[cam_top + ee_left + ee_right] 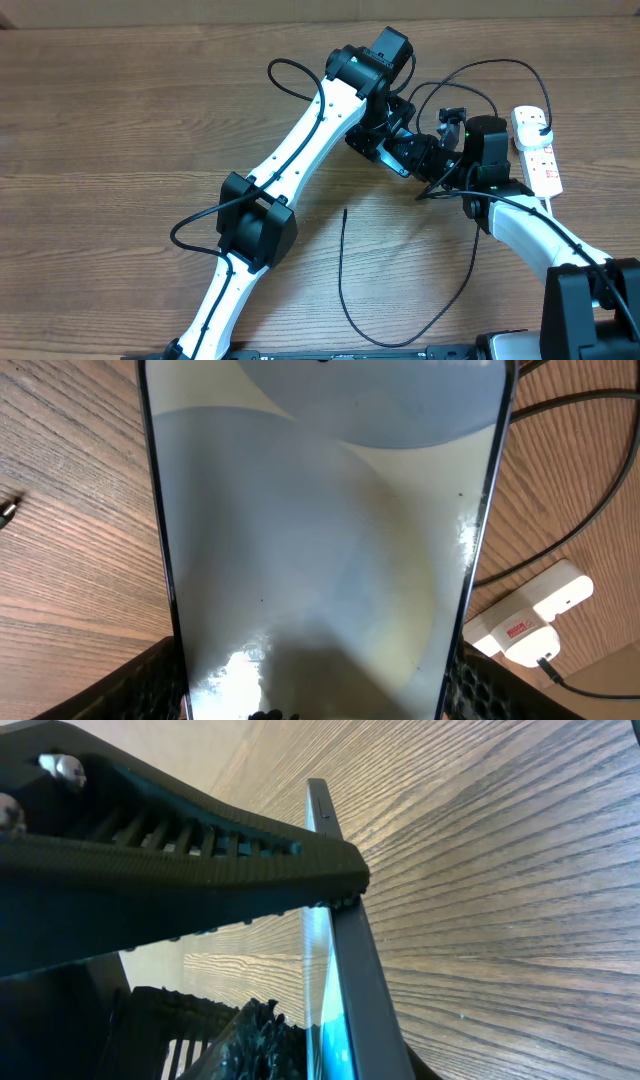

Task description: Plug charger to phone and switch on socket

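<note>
we are holding the slim dark-edged phone (320, 540) at two o'clock, left gripper (315, 690) pinching it and right gripper (310, 950) still closing on it; next, we judge, one must free itself to fetch the thin black charger cable (341, 270), its tip lying at five o'clock.

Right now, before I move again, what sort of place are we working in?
Probably a robotics lab or test bench rather than a home: a bare wood-grain table holding only task props, namely a white power strip and a loose black charger cable.

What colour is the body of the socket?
White; the socket shows best in the overhead view.
</note>
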`<control>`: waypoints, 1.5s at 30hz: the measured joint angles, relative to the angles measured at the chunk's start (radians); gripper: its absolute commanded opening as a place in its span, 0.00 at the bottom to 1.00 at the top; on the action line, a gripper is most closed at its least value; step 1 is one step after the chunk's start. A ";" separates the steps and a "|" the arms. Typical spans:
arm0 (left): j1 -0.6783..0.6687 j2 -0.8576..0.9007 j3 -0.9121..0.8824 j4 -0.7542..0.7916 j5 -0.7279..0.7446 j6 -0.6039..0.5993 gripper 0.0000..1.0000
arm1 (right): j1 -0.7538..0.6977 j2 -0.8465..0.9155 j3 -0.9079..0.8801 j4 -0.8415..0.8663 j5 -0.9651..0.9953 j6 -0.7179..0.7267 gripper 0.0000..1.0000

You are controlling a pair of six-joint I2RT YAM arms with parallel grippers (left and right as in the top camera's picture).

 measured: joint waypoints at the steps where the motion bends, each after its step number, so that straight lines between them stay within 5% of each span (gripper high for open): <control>1: 0.000 0.000 0.000 0.000 0.000 -0.001 0.04 | 0.000 0.000 0.000 0.000 0.000 0.000 0.27; 36: 0.000 0.000 0.000 0.000 -0.002 -0.003 0.06 | 0.000 0.000 0.000 -0.007 0.014 0.000 0.10; 40: 0.000 0.000 0.000 0.000 -0.002 -0.002 0.29 | 0.000 0.000 0.000 -0.008 0.015 0.001 0.08; 43: 0.000 0.000 0.000 0.000 -0.002 -0.002 0.70 | 0.000 0.000 0.000 -0.008 0.018 0.005 0.07; 45: 0.000 0.000 0.000 0.001 -0.003 -0.001 0.84 | 0.000 0.000 0.000 -0.008 0.019 0.010 0.07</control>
